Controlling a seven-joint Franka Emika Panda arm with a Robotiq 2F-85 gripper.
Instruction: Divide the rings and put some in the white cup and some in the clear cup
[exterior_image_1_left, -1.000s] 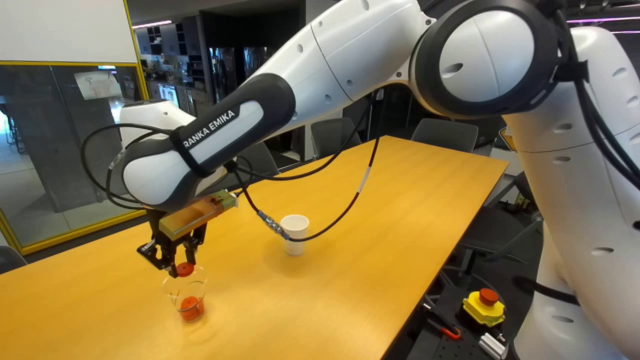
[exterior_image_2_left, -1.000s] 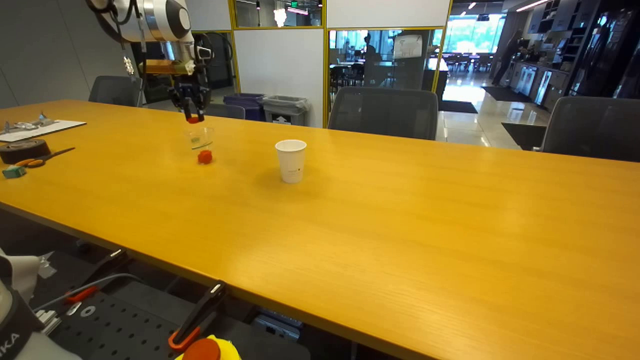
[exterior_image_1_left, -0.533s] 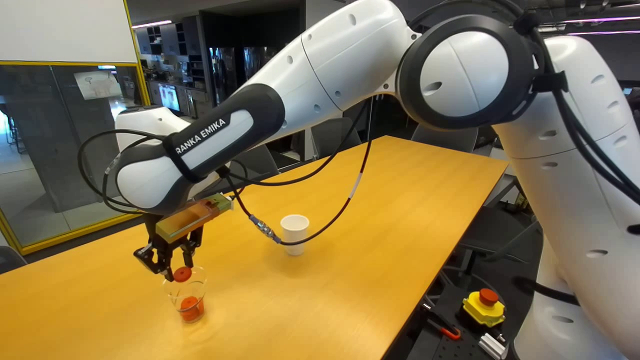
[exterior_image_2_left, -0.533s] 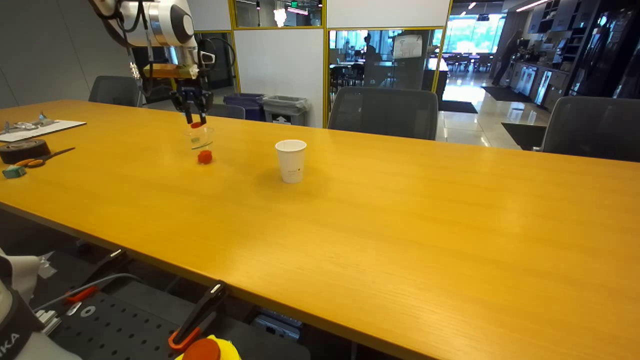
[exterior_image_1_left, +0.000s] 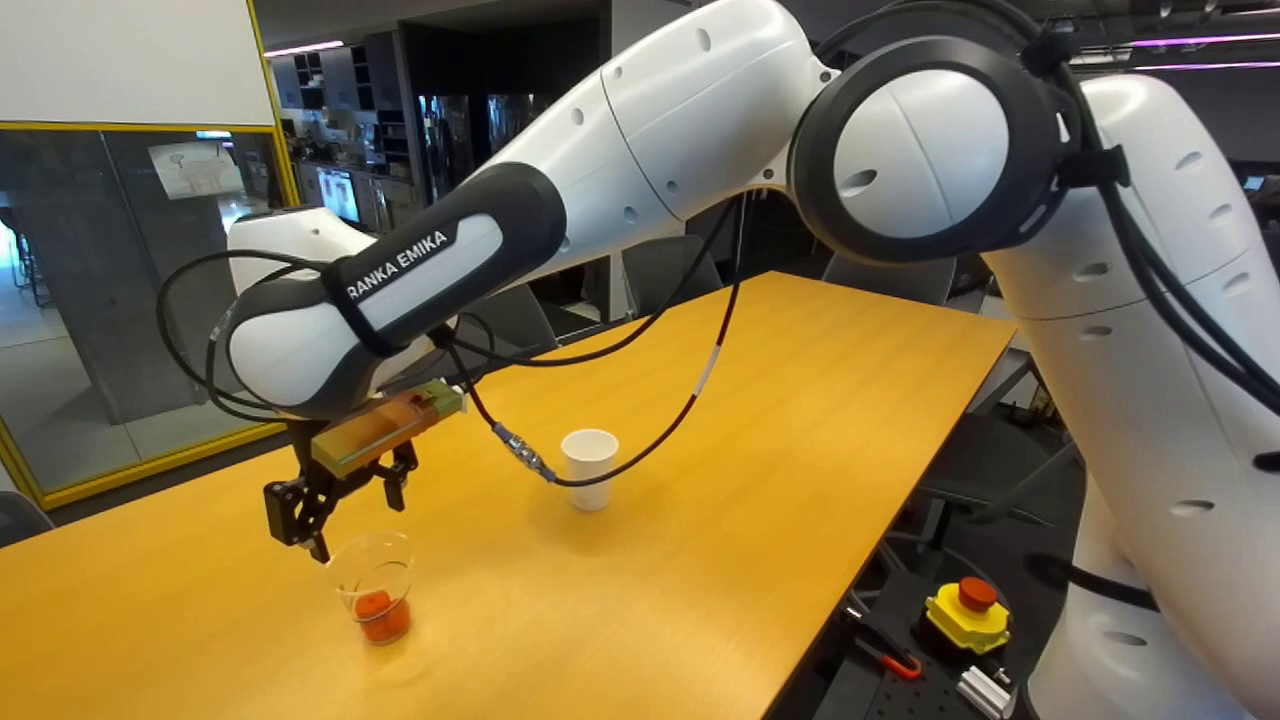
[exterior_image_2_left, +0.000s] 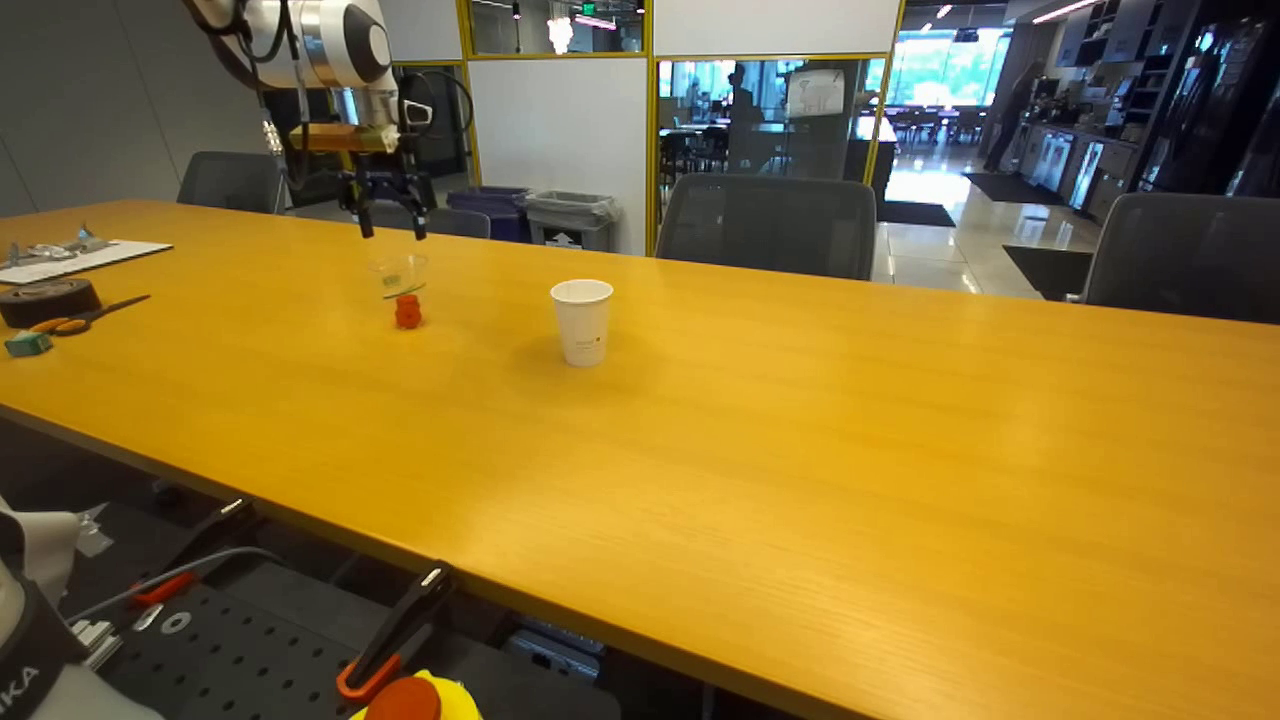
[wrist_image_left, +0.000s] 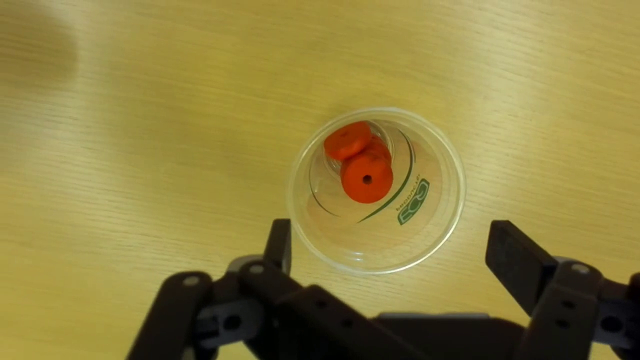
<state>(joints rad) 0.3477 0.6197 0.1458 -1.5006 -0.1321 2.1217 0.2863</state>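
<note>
The clear cup (exterior_image_1_left: 402, 572) stands upright on the table, its rim (exterior_image_2_left: 402, 275) below my gripper in both exterior views. Several red rings lie heaped at its bottom; a red ring (wrist_image_left: 361, 192) with a dark centre hole shows from above in the wrist view. My gripper (exterior_image_1_left: 358, 527) is spread wide just over the cup, nothing between its fingertips. In the wrist view the gripper (wrist_image_left: 390, 223) has one finger on either side of the cup's near rim. The white cup (exterior_image_2_left: 583, 330) stands upright and apart from the clear cup; its inside is hidden.
A cable (exterior_image_1_left: 522, 450) from the arm hangs in front of the white cup in an exterior view. On the table lie a dark tape roll (exterior_image_2_left: 50, 302), scissors (exterior_image_2_left: 72, 326), a green block (exterior_image_2_left: 28, 344) and a clipboard (exterior_image_2_left: 95, 260). A red-topped yellow button (exterior_image_1_left: 968, 615) sits beside the robot base.
The red ring that was between my fingertips has dropped into the clear cup onto the others. My gripper came down slightly, then its fingers parted wide and it rose a little.
</note>
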